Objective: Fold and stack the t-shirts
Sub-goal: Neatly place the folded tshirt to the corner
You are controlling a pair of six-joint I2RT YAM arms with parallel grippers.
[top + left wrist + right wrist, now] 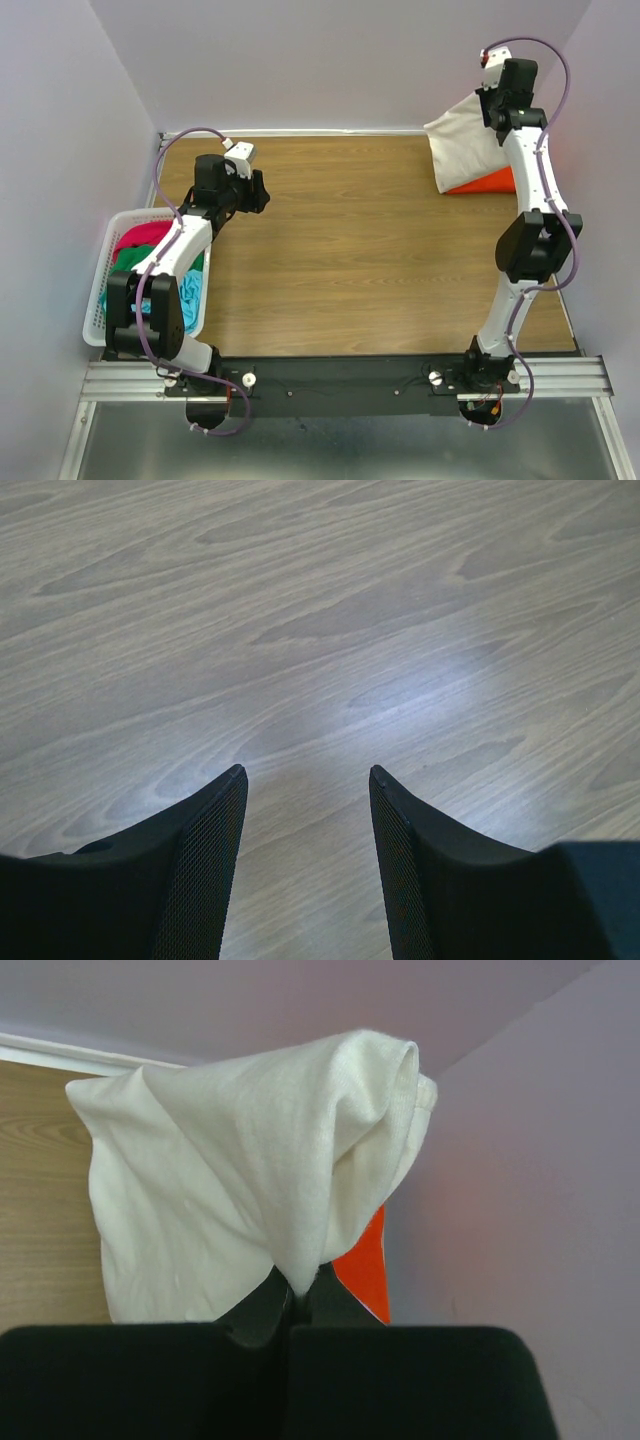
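Right claw is clamped on a fold of the cream shirt, which drapes ahead of its tips; orange shirt peeks out just right of them; left claw stands apart, empty, over the table; crimson shirt, green shirt and blue shirt lie in the basket behind it.

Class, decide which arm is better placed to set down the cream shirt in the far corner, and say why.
Right, probably: the right pincer is shut on a fold of the cream-white shirt, which drapes over the orange shirt. The left pincer is open over bare table, far from both.
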